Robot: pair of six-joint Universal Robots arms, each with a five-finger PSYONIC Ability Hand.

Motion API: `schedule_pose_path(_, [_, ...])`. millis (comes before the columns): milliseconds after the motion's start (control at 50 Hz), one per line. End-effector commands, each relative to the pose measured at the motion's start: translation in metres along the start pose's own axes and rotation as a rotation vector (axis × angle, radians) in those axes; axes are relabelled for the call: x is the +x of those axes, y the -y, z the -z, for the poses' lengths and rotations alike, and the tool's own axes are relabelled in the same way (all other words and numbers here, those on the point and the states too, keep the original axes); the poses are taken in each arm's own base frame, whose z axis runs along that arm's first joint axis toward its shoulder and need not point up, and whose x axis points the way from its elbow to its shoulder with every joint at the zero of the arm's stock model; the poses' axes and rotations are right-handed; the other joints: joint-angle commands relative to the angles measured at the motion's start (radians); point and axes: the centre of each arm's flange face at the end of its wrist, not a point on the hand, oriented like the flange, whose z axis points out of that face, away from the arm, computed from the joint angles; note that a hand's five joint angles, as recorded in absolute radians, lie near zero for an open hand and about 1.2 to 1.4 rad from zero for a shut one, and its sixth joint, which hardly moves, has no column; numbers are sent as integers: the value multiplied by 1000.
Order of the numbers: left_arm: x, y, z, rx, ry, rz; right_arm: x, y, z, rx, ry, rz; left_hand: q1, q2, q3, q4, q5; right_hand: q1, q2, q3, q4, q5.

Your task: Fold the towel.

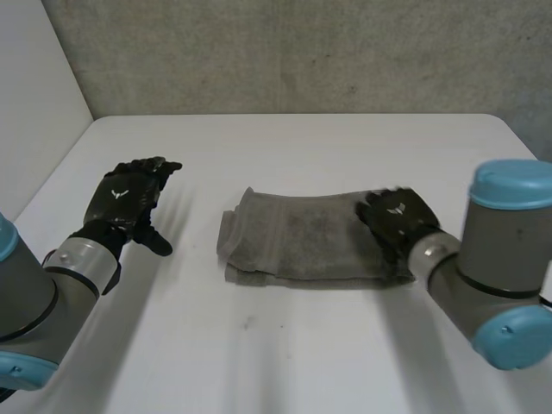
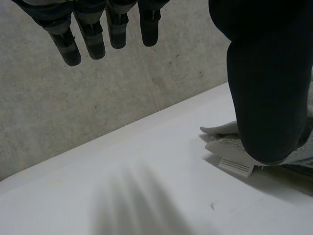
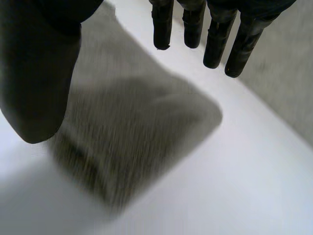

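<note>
the right hand (image 1: 398, 220) has its fingers (image 3: 213, 46) straight and slightly apart, with the thumb (image 3: 36, 73) standing well off from them, clamped on nothing. the grey towel (image 1: 297, 241) lies under the palm and fingertips. the head view puts this hand over the towel's 3 o'clock end, but i cannot tell whether it presses the cloth or hangs just above it.

the left hand (image 1: 129, 200) is also slack. its fingers (image 2: 92, 41) are straight, its thumb (image 2: 266, 98) is wide of them, and it holds nothing. it hovers over bare white table (image 1: 302, 362), well apart from the towel at about 9 o'clock of it. in its wrist view the towel's near corner, with a small white label (image 2: 235, 165), peeks out beyond the thumb.

the towel sits near the middle of the table. it is already doubled into a flat oblong running 9 to 3 o'clock, with layered edges showing at the 9 o'clock end and along the 6 o'clock side.

it looks like terry cloth, so i judge it light, soft and limp, with no stiffness to carry a fold. it should grip well against the fingers and nothing about it is fragile. the layers may slide apart or drag on the tabletop if only the top one is caught. the best hold is probably a pinch through all layers at the two corners of one short end.
</note>
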Motion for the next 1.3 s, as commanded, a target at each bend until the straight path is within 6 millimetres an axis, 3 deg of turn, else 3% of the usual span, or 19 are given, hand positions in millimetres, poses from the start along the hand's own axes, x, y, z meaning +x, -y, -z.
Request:
schedule_pose_path(20, [3,-2,0,-5,-9,-1,4,-30,-4,-46,21,9,-1,9,8,9,-31,484,473,476,461,485])
schedule_pose_path(120, [4,-1,1,-5,-9,1,8,-32,-16,-19,-11,85,-1,9,8,9,-31,1156,1145,1148,1133,1157])
schedule_pose_path(260, [10,15,0,41,-29,-1,16,16,-24,122,-103,312,-1,9,8,9,-31,1157,1147,1150,1135,1159])
schedule_pose_path(300, [11,26,-1,77,-33,-7,-32,61,-15,290,-31,436,-1,9,8,9,-31,1157,1147,1150,1135,1159])
schedule_pose_path(320, [13,37,-3,114,-38,-8,-32,61,-15,291,-31,437,-1,9,8,9,-31,1157,1147,1150,1135,1159])
schedule_pose_path(360, [13,48,-4,146,-41,-7,-88,87,-12,429,84,516,-1,9,8,9,-31,1157,1147,1150,1135,1159])
schedule_pose_path(420, [10,66,-10,183,-23,26,-109,91,-14,467,135,550,0,10,9,10,-30,1157,1147,1150,1135,1159])
schedule_pose_path(520, [2,91,-19,213,25,103,-187,67,-8,467,442,676,0,10,9,10,-30,1157,1147,1150,1135,1159])
schedule_pose_path(560, [1,98,-22,217,34,124,-193,64,-10,442,470,677,0,10,9,10,-30,1157,1147,1150,1135,1159])
schedule_pose_path(640, [2,105,-31,175,39,164,-179,71,-17,355,378,581,3,13,12,12,-27,1065,1055,1058,1043,1067])
schedule_pose_path(660, [2,105,-31,175,39,164,-169,78,-16,323,328,486,3,13,12,12,-27,390,379,383,367,392])
schedule_pose_path(680, [4,104,-34,153,35,178,-169,78,-16,323,327,485,0,10,9,10,-30,383,373,376,361,385])
schedule_pose_path(700, [9,103,-37,134,21,192,-159,85,-13,301,288,366,0,10,9,10,-30,-64,-75,-72,-87,-63])
schedule_pose_path(780, [18,96,-44,103,-3,225,-128,96,-7,273,256,116,3,13,12,12,-28,-64,-75,-72,-87,-63])
schedule_pose_path(820, [22,90,-48,86,-4,239,-94,96,-4,258,231,-87,3,13,12,12,-27,-64,-75,-72,-87,-63])
schedule_pose_path(980, [54,41,-58,-44,-39,254,-50,83,-10,243,199,-321,12,22,21,21,-19,-64,-75,-72,-87,-63])
schedule_pose_path(1140, [85,-31,-51,-245,-61,220,-67,43,-42,119,228,-321,12,22,21,21,-19,-64,-75,-72,-87,-63])
schedule_pose_path(1240, [84,-37,-50,-271,-43,209,-77,22,-55,41,244,-285,0,10,9,10,-30,-64,-75,-72,-87,-63])
schedule_pose_path(1300, [83,-24,-49,-247,-44,166,-74,29,-51,43,235,-243,-1,9,8,9,-31,-64,-75,-72,-87,-63])
